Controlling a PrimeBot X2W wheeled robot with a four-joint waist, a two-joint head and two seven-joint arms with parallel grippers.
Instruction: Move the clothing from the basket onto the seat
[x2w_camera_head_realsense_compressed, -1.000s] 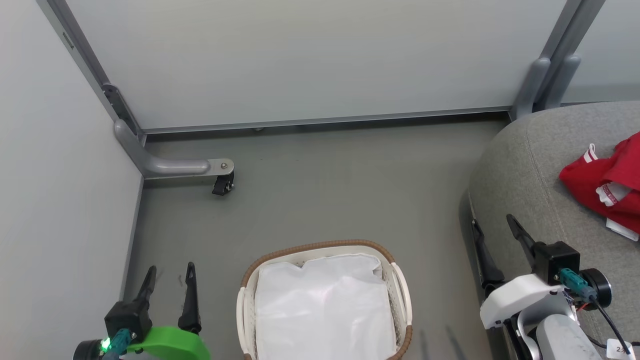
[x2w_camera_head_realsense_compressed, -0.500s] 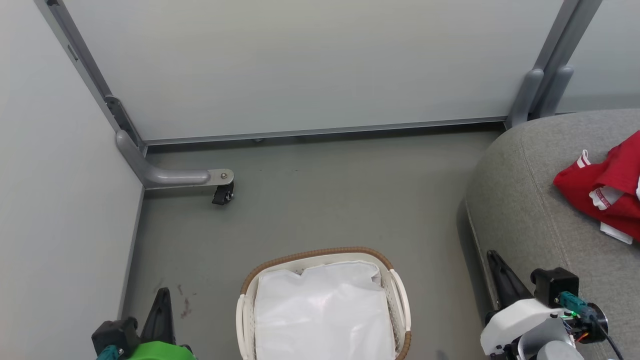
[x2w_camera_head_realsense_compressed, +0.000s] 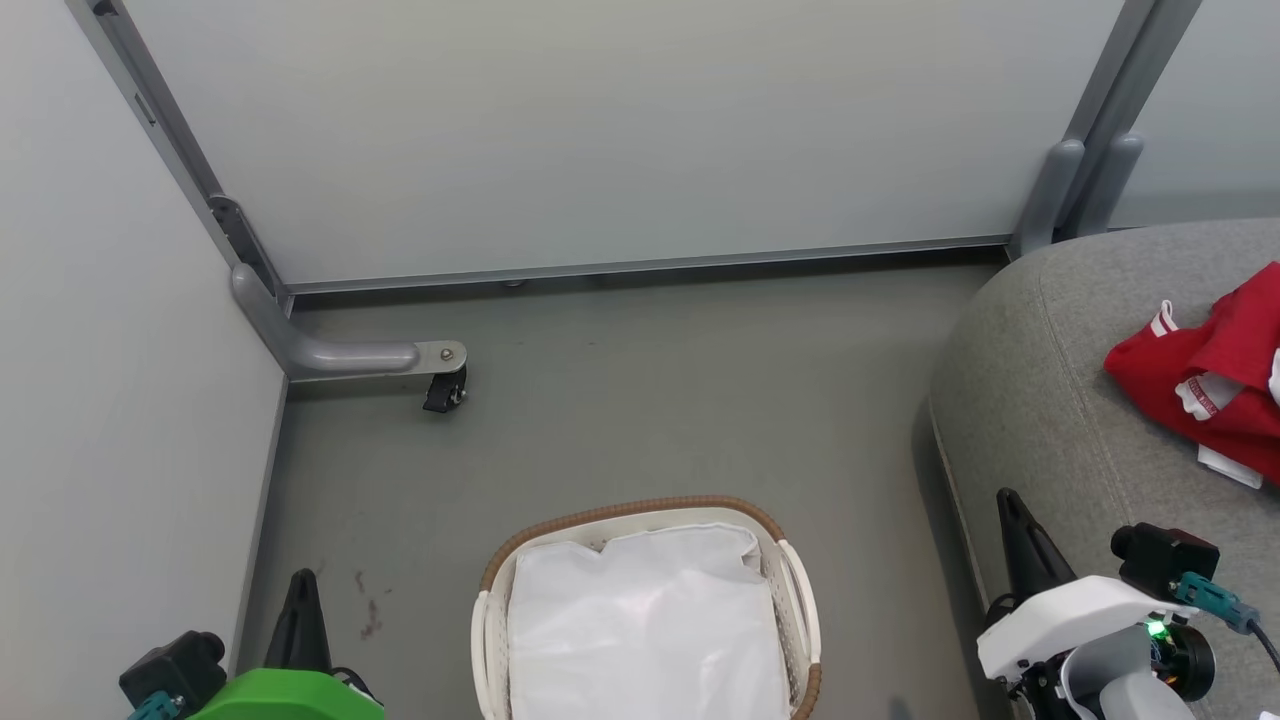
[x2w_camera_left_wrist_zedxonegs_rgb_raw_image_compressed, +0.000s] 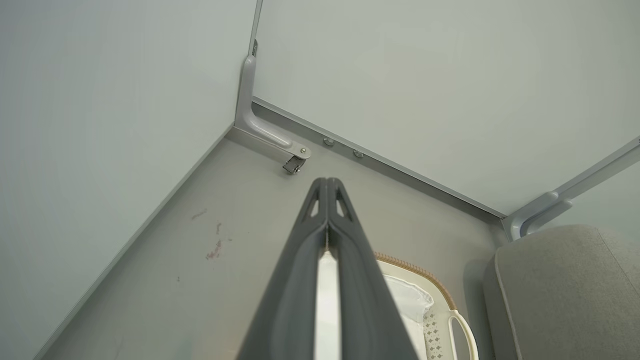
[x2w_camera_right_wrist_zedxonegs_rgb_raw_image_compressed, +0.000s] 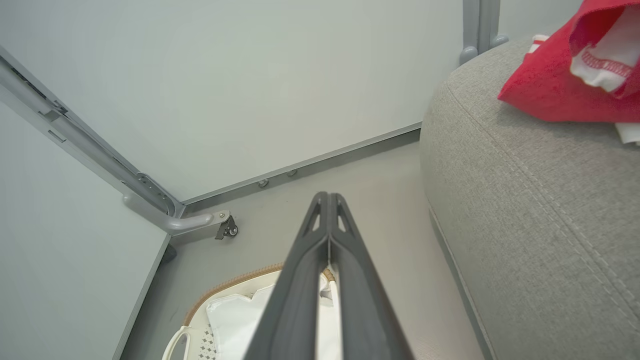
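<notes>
As fingers (x2w_camera_left_wrist_zedxonegs_rgb_raw_image_compressed: 295, 270) meet, left end effector (x2w_camera_left_wrist_zedxonegs_rgb_raw_image_compressed: 327, 181) and right end effector (x2w_camera_right_wrist_zedxonegs_rgb_raw_image_compressed: 328, 196) apparently hold nothing.

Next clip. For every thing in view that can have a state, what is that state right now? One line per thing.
left gripper: jaws shut, nothing held.
right gripper: jaws shut, nothing held.
clothing: crumpled, lying on the seat.
seat: bears the clothing.
basket: upright on the floor, no red clothing visible in it.
white lining: lying inside the basket.
</notes>
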